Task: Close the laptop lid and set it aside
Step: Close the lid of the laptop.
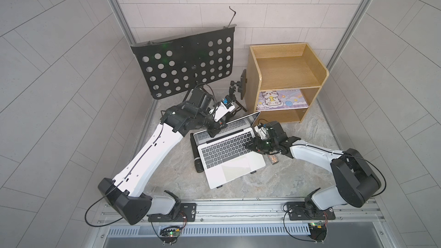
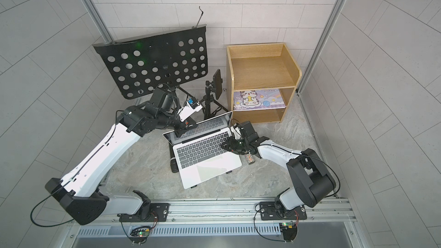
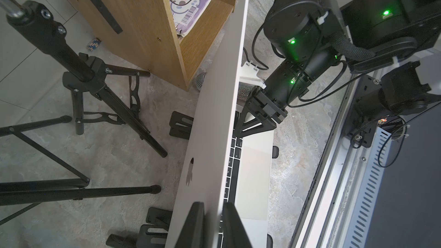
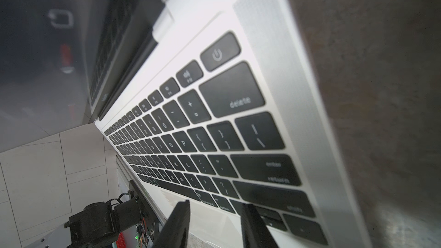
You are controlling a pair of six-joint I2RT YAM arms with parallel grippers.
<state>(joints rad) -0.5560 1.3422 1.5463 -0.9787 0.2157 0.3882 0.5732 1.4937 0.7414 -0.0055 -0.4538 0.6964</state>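
Left hand (image 3: pixel 213 203) clamps the top edge of the lid (image 3: pixel 214 115), which stands partly open; it should close nearward. Right hand (image 4: pixel 216 203), fingers parted and empty, hovers over the laptop (image 1: pixel 232 161), right side.

Both top views are bright and evenly lit by soft, diffuse light from above; shadows beside the laptop (image 1: pixel 229 153) are faint. Wide-angle distortion bends the wall tiles (image 1: pixel 59 67) and frame posts (image 1: pixel 114 8) toward the edges. A pale glare patch sits on the trackpad (image 1: pixel 235 171), and green reflections speckle the black perforated panel (image 1: pixel 188 51). The left wrist view is sharp, the lid (image 3: pixel 214 115) mildly bright, small green lamps glowing on the right arm (image 3: pixel 293 27). The right wrist view is soft: the nearest keys (image 4: pixel 269 196) and the stone surface (image 4: pixel 381 91) blur, the laptop's surface near the hinge washes out white, and the screen (image 4: pixel 47 44) is dim with hazy reflections
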